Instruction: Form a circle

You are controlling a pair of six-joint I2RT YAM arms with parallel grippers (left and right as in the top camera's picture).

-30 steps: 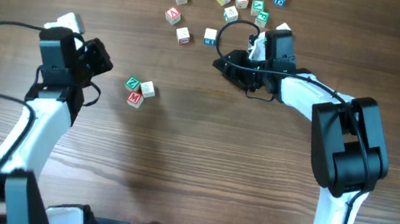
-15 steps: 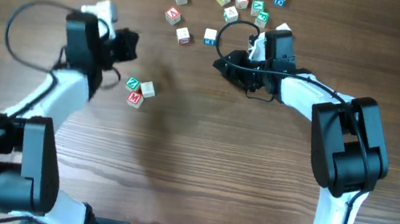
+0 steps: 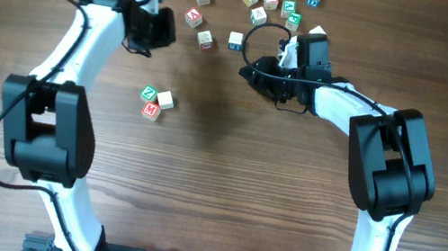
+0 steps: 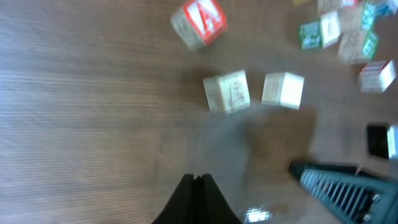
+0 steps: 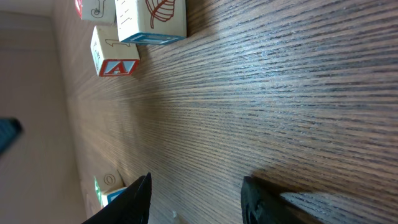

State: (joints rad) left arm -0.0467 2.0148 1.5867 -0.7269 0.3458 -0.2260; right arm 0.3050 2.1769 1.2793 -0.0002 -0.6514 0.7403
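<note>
Though blocks (image 4: 227, 92) blur, left pincer (image 4: 196, 178) is pinched empty, right pincer (image 5: 196, 182) gapes empty.

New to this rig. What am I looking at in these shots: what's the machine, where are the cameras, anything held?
Two robot arms stand at a wooden table. The overhead picture looks straight down; the other two come from a camera on each wrist. Scattered lettered toy blocks lie near the top of the overhead picture, with a group of three blocks set apart. The left gripper is shut and empty. The right gripper is open, with only bare wood between its jaws. Nothing is held.
</note>
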